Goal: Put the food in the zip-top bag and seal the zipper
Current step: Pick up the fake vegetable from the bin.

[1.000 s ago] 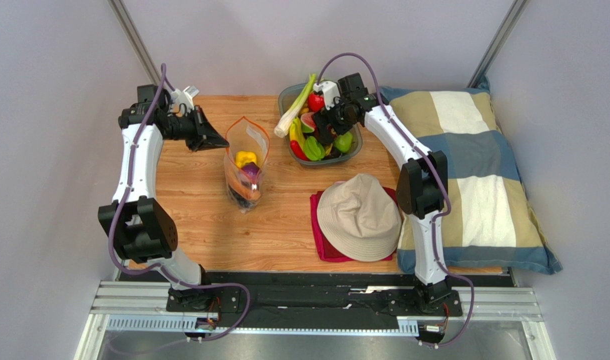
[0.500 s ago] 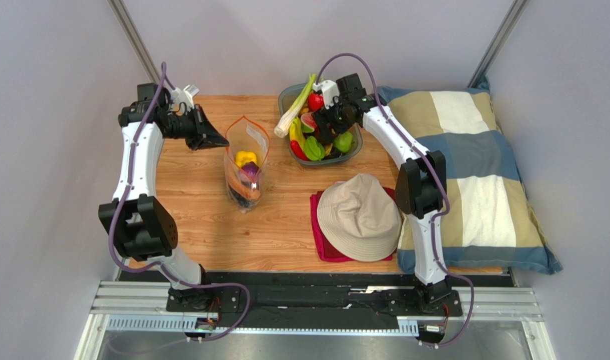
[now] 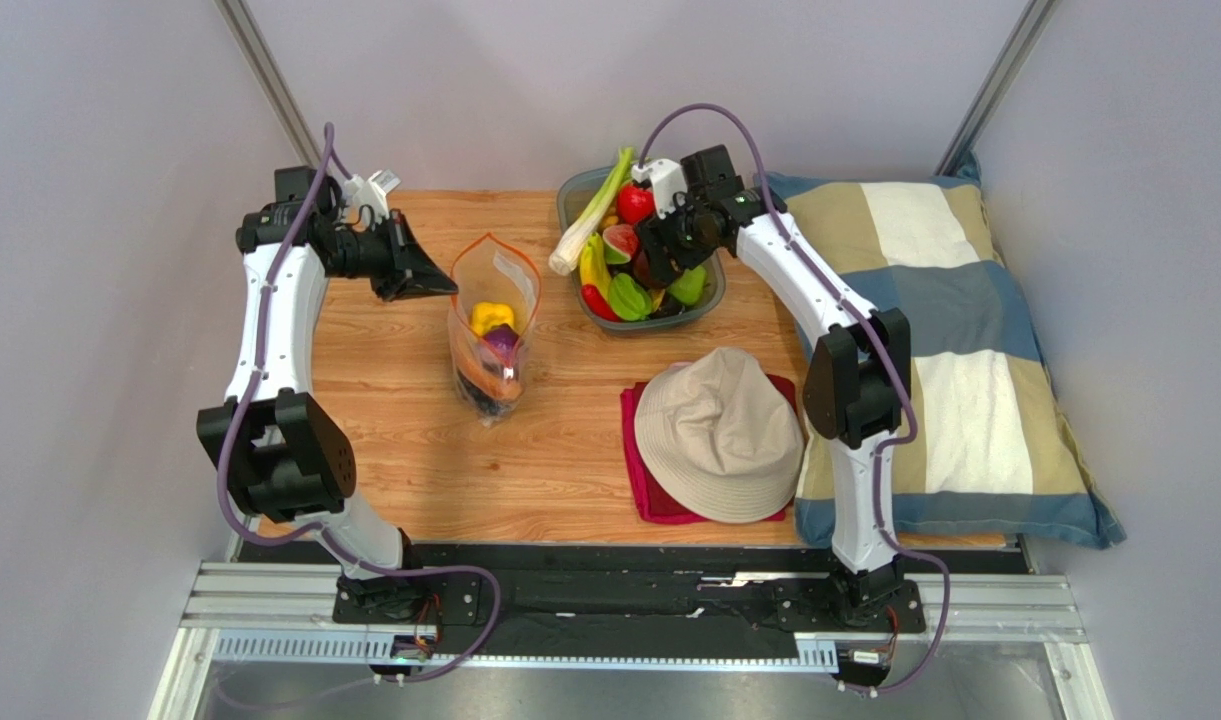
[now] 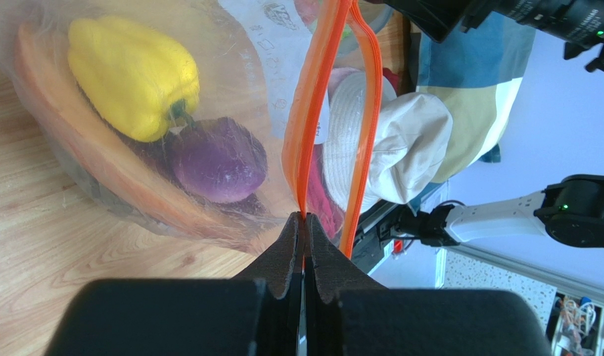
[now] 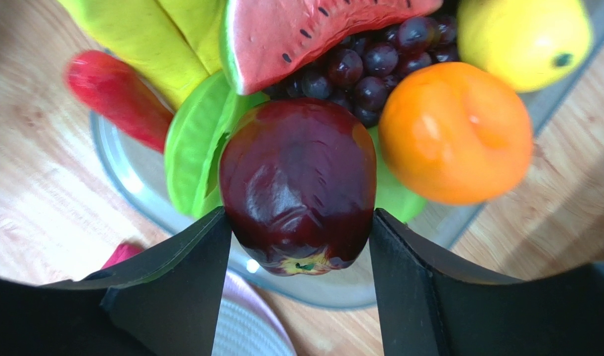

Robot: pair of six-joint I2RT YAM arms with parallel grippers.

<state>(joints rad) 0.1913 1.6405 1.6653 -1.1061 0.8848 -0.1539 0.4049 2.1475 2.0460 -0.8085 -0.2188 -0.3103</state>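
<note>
My left gripper (image 4: 305, 222) is pinched on the zipper (image 4: 312, 111). The zip-top bag (image 3: 493, 323) sits on the table upright, its mouth gaping at the top. My right gripper (image 5: 299, 216) grips a dark red apple (image 5: 297, 178) over the bowl (image 5: 126, 172).

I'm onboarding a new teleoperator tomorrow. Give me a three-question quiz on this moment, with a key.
1. True or false: the left hand is shut on the zipper of the zip-top bag.
2. What does the right hand grip? A) an orange B) a dark red apple C) a watermelon slice
3. Fill in: inside the bag, beside the yellow pepper, lies a purple ____.
Key: 1 true; 2 B; 3 onion.
</note>
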